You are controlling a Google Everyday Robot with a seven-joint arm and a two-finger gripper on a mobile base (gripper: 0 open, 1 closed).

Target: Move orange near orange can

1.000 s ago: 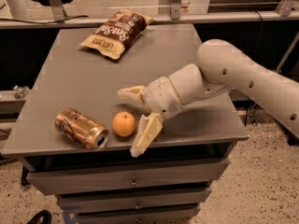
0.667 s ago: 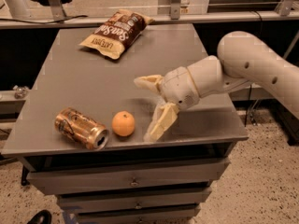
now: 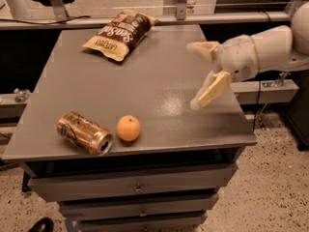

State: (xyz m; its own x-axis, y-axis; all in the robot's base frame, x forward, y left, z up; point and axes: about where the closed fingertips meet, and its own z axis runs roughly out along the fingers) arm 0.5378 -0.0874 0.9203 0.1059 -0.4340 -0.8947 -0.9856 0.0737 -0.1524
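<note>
The orange (image 3: 128, 128) sits on the grey table (image 3: 159, 81) near its front edge. The orange can (image 3: 84, 133) lies on its side just left of the orange, a small gap between them, its silver top facing front right. My gripper (image 3: 195, 74) is open and empty, raised above the table's right side, well to the right of the orange and apart from it. Its two cream fingers (image 3: 211, 89) are spread wide.
A brown-and-cream chip bag (image 3: 119, 34) lies at the back left of the table. Drawers (image 3: 137, 188) are below the table's front edge. A rail runs behind the table. The speckled floor is on the right.
My gripper has drawn back to the right and upward, away from the orange. The orange and the can stay where they were.
</note>
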